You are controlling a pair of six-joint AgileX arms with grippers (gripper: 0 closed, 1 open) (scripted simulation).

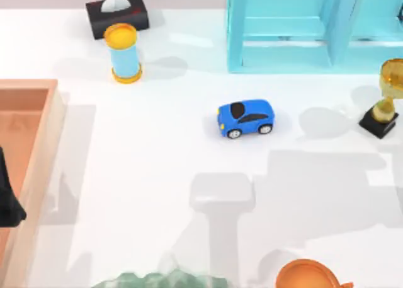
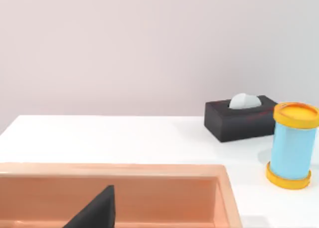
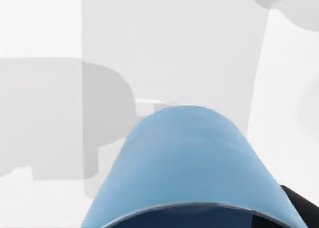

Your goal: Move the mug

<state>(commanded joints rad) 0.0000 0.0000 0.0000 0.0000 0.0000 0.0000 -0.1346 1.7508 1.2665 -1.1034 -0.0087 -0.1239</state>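
- Mug (image 3: 187, 163): plain blue, close under the right wrist camera, above bare white table (image 1: 157, 174); grip on it cannot be told.
- Left gripper (image 1: 9, 203): over the orange tray (image 1: 38, 89), left of the blue toy car (image 1: 245, 118).
- Tissue box (image 1: 118, 14) and yellow-capped cylinder (image 1: 123, 53): beyond the car, to its left.

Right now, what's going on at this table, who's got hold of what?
In the right wrist view the blue mug sits right up against the camera, above the white table, so the right arm appears to be carrying it; how its jaws stand cannot be seen. The left arm is parked over the wooden tray at the table's left. The toy car, tissue box and cylinder stand untouched.
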